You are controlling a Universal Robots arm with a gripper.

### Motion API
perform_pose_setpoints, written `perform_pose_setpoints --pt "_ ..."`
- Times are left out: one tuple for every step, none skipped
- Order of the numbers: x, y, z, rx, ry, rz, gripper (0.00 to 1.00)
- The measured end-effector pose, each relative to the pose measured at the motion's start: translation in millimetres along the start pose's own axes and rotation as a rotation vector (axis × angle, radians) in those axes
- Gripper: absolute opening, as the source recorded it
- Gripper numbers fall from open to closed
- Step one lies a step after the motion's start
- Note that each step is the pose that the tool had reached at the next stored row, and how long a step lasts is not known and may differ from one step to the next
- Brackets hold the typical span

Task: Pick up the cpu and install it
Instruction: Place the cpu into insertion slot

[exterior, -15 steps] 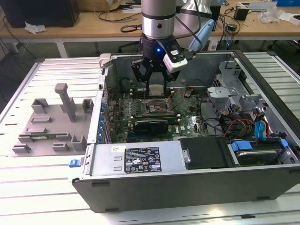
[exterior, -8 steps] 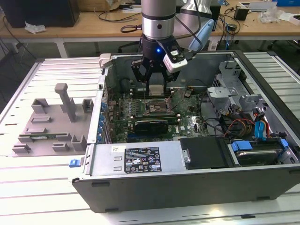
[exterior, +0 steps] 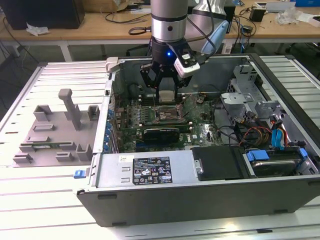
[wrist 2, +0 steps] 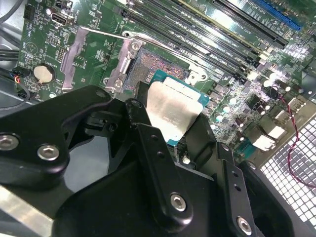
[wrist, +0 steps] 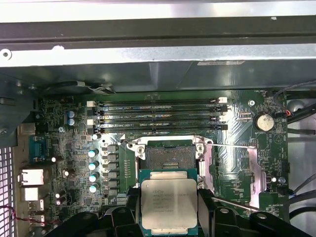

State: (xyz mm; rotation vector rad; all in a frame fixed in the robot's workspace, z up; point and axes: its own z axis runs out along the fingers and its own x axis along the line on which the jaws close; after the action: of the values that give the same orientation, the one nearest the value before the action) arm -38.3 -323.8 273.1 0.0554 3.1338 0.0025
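Observation:
My gripper (exterior: 166, 89) is shut on the cpu (exterior: 166, 95), a small square chip with a silvery top plate, held flat between the two black fingers (wrist: 132, 207). In the exterior view it hangs inside the open computer case (exterior: 150, 172), just above the motherboard. The black socket (wrist: 168, 155) with its metal frame lies open and bare directly past the chip in both wrist views. In the second wrist view the cpu (wrist 2: 173, 111) partly overlaps the socket (wrist 2: 153, 66), and the gripper (wrist 2: 172, 118) clamps the chip's two opposite edges.
A thin metal lever (wrist: 232, 145) sticks out sideways from the socket. Memory slots (wrist: 158, 116) run beside it. Loose wires and a drive cage (exterior: 245, 100) fill the case at the exterior view's right. A grey plastic tray (exterior: 55, 130) sits at the exterior view's left.

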Motion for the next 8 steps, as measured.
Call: perform_pose_setpoints --pt "0.0 0.0 0.0 -0.0001 0.0 0.001 0.55" --pt "0.0 0.0 0.0 0.0001 0.0 0.008 0.55" --pt "0.0 0.0 0.0 0.0001 -0.0001 0.016 0.55" --pt "0.0 0.0 0.0 0.0002 -0.0001 0.025 0.55" --pt "0.0 0.0 0.0 0.0002 -0.0001 0.033 0.55" --pt "0.0 0.0 0.1 0.0004 -0.0001 0.058 0.55" --pt "0.0 0.0 0.2 0.0006 -0.0001 0.087 0.55" --pt "0.0 0.0 0.3 0.0008 -0.0002 0.116 0.55"
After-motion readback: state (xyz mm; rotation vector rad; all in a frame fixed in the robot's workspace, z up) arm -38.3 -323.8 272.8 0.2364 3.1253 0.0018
